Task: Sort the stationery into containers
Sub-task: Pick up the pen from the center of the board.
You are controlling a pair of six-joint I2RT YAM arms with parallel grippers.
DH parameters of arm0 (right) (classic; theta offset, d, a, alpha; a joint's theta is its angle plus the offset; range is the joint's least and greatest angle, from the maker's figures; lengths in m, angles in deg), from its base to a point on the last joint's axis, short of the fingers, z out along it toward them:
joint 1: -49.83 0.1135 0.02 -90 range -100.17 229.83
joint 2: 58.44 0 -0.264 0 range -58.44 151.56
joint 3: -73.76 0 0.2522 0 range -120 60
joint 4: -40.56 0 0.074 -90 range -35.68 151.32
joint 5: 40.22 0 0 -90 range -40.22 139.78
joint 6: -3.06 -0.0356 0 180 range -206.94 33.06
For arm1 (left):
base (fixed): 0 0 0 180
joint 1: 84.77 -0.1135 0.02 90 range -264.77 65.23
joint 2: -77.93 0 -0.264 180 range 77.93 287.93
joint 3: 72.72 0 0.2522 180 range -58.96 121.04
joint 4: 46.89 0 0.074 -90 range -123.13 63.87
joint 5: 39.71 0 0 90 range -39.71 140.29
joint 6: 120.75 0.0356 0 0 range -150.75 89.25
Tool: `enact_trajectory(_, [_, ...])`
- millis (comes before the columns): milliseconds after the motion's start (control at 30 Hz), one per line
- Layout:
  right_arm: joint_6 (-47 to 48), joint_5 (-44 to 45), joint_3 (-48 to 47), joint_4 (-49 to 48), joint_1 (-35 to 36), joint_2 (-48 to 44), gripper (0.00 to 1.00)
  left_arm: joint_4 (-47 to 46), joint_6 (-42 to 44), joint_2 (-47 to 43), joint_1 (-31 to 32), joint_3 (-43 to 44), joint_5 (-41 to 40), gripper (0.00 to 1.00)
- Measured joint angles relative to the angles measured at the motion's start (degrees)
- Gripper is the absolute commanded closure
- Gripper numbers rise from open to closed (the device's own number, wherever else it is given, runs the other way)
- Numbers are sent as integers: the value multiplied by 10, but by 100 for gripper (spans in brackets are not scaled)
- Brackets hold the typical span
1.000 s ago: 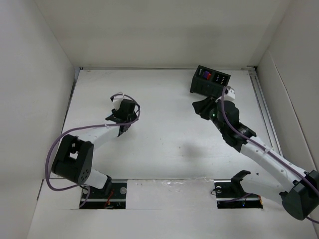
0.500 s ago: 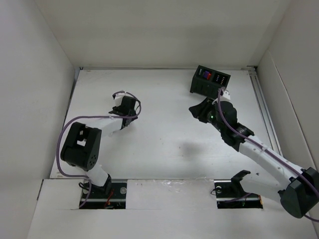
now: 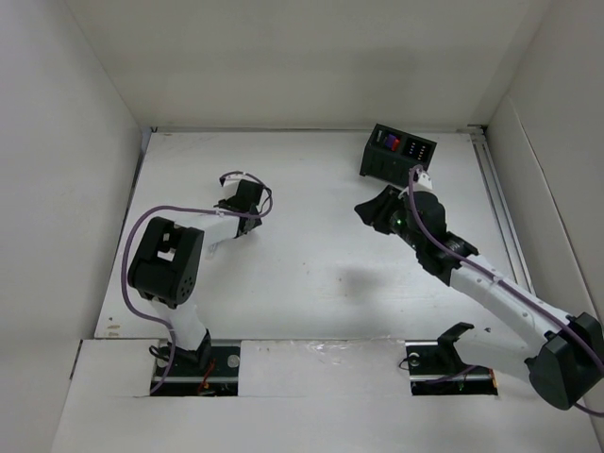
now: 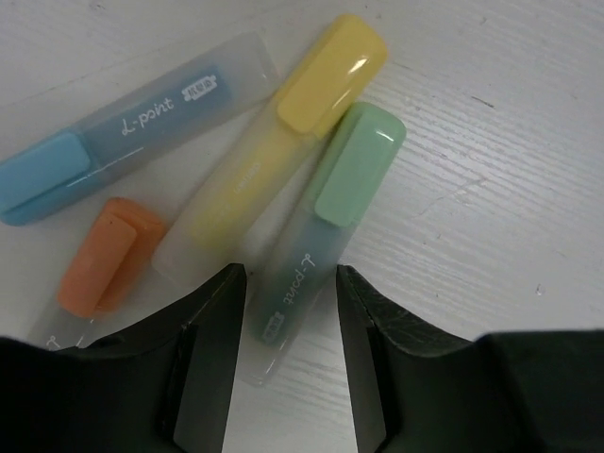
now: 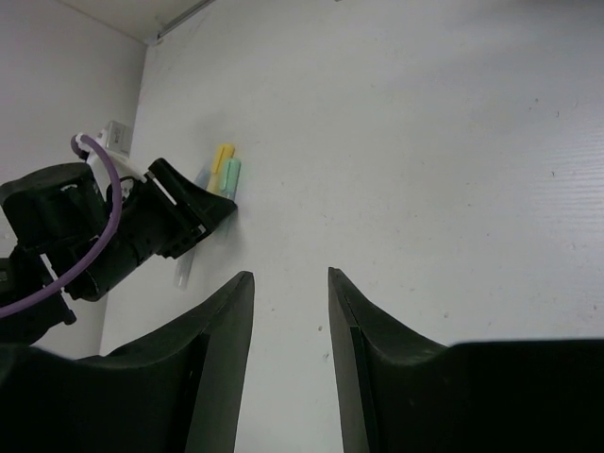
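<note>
Currently pick step: left tool (image 4: 288, 276) apart astride green highlighter (image 4: 332, 203); right tool (image 5: 290, 276) apart, empty. Next: clamp, lift.

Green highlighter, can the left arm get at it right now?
Probably yes: the left gripper hangs right over it, jaws straddling the green highlighter, though the yellow highlighter lies tight beside it, near one finger.

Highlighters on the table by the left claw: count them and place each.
4: green highlighter straddled by the left claw; yellow beside it; orange lower left; blue upper left. Others may sit hidden.
</note>
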Motion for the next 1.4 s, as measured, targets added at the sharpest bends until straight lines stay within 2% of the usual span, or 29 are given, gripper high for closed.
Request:
enact_trajectory(67, [0,0,0,0,0,1,56,1,2,1,2,0,6,61])
enact_trajectory(100, [0,0,0,0,0,1,56,1,4,1,4,0,9,65])
enact_trajectory(233, [-1,0,0,0,4,1,55,-14,6,-1,10,-6,19,65])
enact_trajectory(333, [-1,0,0,0,7,1,52,-24,6,-5,14,-13,31,72])
enact_trajectory(400, [-2,0,0,0,7,2,50,-31,5,-9,16,-18,43,86])
enact_trajectory(500, [-3,4,0,0,7,5,44,-41,9,-23,16,-34,64,98])
enact_trajectory(533, [-4,8,0,0,7,6,36,-41,10,-27,16,-38,70,100])
enact_trajectory(633, [-9,16,0,0,7,7,27,-50,12,-42,16,-55,93,100])
enact_trajectory(667, [-9,16,0,0,7,8,21,-54,12,-50,16,-64,103,100])
enact_trajectory(833, [-16,13,-5,-1,7,20,12,-75,18,-104,16,-97,173,100])
enact_trajectory(1000, [-22,-21,-14,-11,8,66,4,-150,29,-155,16,-126,287,100])
enact_trajectory(1133, [-25,-59,-45,-22,14,139,0,-207,35,-161,16,-143,382,100])
enact_trajectory(1300, [-23,-106,-110,-30,31,236,0,-247,38,-161,16,-163,468,100])
enact_trajectory(1400, [-23,-124,-141,-40,36,278,9,-268,38,-161,21,-169,503,100])
